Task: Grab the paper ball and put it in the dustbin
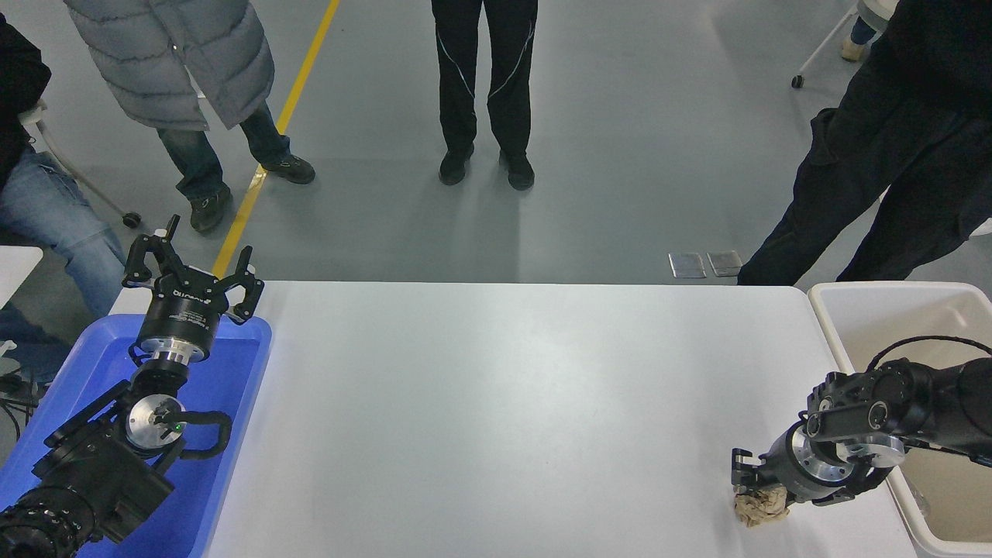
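A: Where is the paper ball (pixel 761 508) right now?

B: On the white table (pixel 496 403), just beside the dustbin (pixel 845 322), on the bin's left near its near corner. The right gripper (pixel 756 488) is down over it, covering its top.

A: Has it got hold of it?

B: I cannot tell. One dark finger shows at the ball's left edge, the rest is hidden behind the wrist, so whether the jaws are apart or clamped on the paper is not visible.

A: So how should this grasp go?

B: In my judgement, squeeze across the ball's widest part, gently enough that the wad does not squirt out sideways, and lift straight up until it clears the bin's rim before swinging over.

A: And the other arm?

B: The left gripper (pixel 190 271) is parked far from the dustbin, over the blue tray (pixel 232 387), fingers spread and empty.
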`<state>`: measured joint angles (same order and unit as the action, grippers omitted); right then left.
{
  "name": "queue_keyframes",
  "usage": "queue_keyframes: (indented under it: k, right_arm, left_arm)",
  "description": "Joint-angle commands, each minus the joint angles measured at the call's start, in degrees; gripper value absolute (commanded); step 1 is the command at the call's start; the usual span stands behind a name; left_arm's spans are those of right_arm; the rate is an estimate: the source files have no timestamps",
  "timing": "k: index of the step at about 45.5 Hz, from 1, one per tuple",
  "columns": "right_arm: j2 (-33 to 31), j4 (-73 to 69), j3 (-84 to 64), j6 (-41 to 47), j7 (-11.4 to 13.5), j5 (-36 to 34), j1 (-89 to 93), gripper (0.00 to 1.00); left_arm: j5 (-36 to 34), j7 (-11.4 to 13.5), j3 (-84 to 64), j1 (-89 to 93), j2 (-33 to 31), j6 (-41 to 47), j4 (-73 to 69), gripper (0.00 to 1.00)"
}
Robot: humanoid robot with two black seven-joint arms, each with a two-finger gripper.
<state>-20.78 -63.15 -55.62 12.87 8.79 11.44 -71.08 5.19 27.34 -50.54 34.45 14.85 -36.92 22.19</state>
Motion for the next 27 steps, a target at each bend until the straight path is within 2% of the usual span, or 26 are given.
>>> queue_keyframes:
  k: [1,14,21,27]
  right_arm:
    - [-0.75,-0.48,-0.19,0.58,0.00,-0.72,-0.29,0.00]
    - [-1.98,-1.62,-0.63,0.67,0.00,-4.76,-2.13,0.00]
    - [-6.19,-9.78,-1.68,2.16,-0.17,-4.76,-9.68,0.00]
    - [-9.89,-18.84,-5.28,8.30,-0.44,-4.76,-21.89,0.00]
  left_arm:
    - [0.00,0.00,0.00,0.00,0.00,0.00,0.05,0.98]
    - [0.00,0.00,0.00,0.00,0.00,0.00,-0.04,0.98]
    - [0.00,0.00,0.00,0.00,0.00,0.00,0.05,0.98]
    - [0.00,0.00,0.00,0.00,0.00,0.00,-0.04,0.98]
